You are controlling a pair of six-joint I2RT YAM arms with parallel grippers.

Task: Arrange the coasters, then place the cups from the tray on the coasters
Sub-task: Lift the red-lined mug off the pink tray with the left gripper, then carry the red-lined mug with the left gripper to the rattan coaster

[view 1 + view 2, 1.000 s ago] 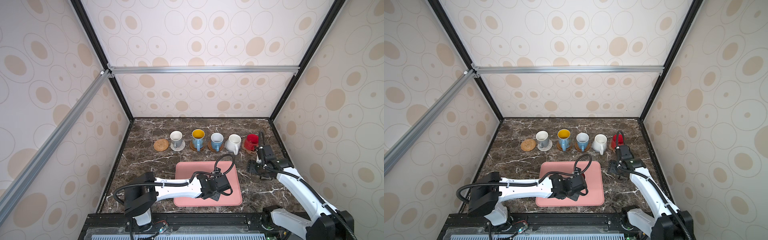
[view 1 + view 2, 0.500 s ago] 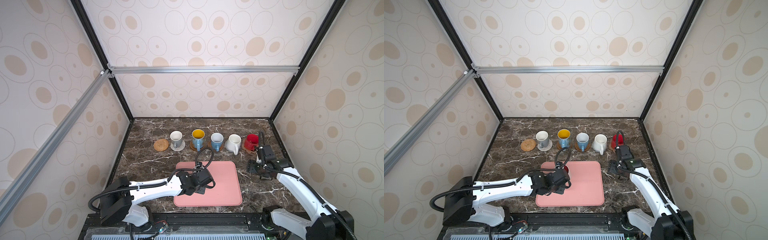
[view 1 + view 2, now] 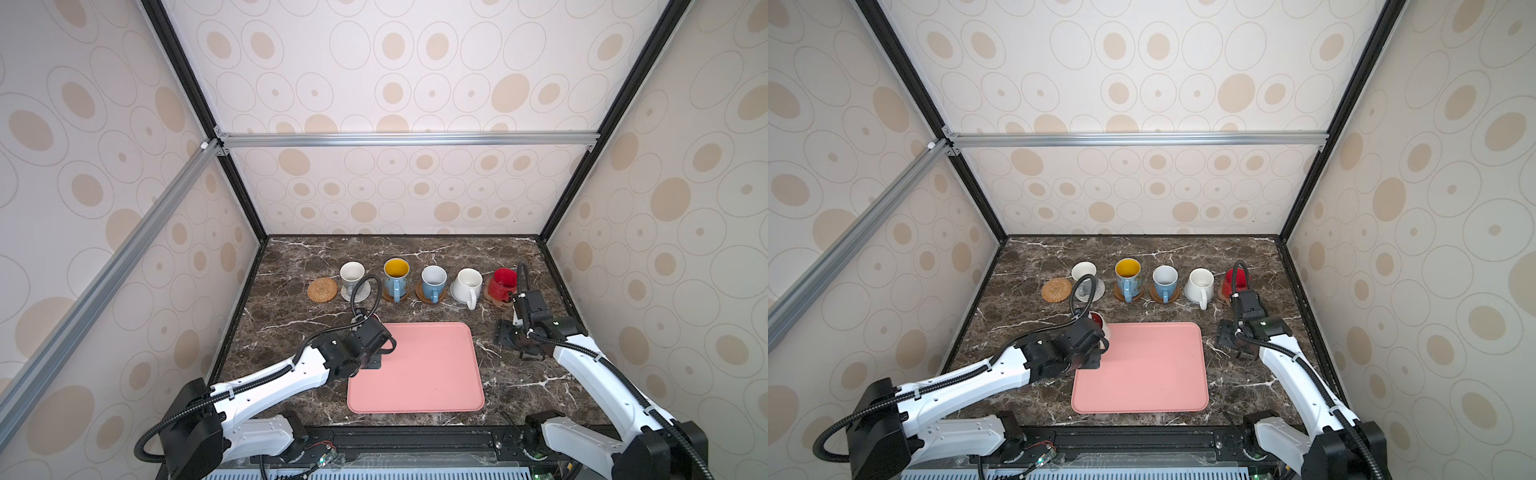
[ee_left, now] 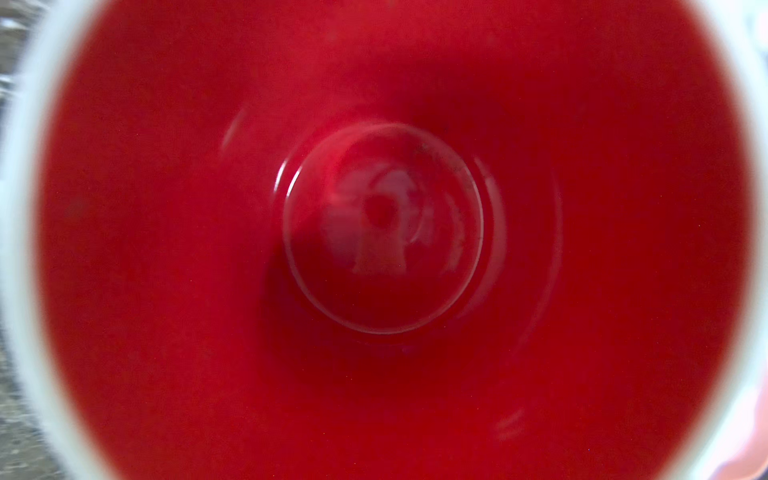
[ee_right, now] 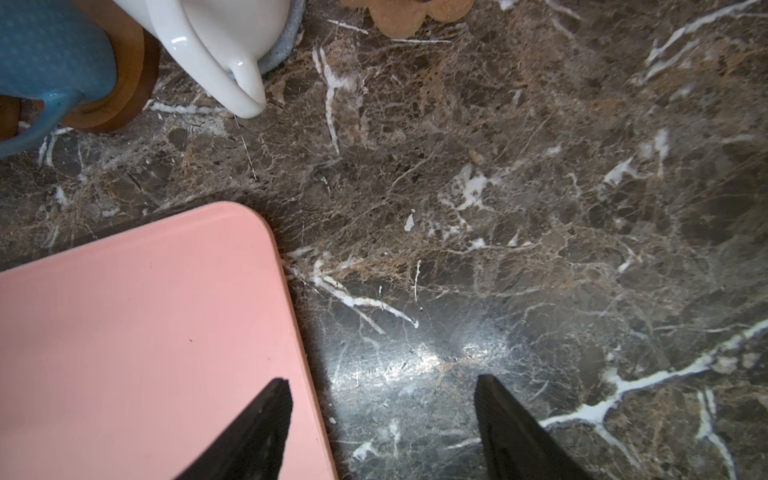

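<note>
The white mug with the red inside (image 3: 1099, 321) is at the far left corner of the pink tray (image 3: 1150, 374), in the left gripper (image 3: 1093, 335). The jaws are pressed tight on it, though the wrist hides where they bite. The left wrist view looks straight down into its red bowl. I cannot tell whether the mug is lifted or resting.

Beyond the tray, a row runs along the marble table (image 3: 291, 266). At its left end the rattan coaster (image 3: 322, 289) lies bare. Next come:

- the grey mug (image 3: 352, 274) on a pale woven coaster (image 3: 365, 294)
- the patterned blue mug (image 3: 396, 274) on a brown disc (image 3: 386, 296)
- the light blue mug (image 3: 433, 280) on another brown disc (image 3: 443, 296)
- the white mug (image 3: 467, 284) on a grey-blue coaster (image 5: 286, 45)
- the red mug (image 3: 502, 282) on the paw coaster (image 3: 494, 301)

The right gripper (image 5: 382, 386) hangs over bare marble just beside the tray's far right corner, its jaws spread and holding nothing.
</note>
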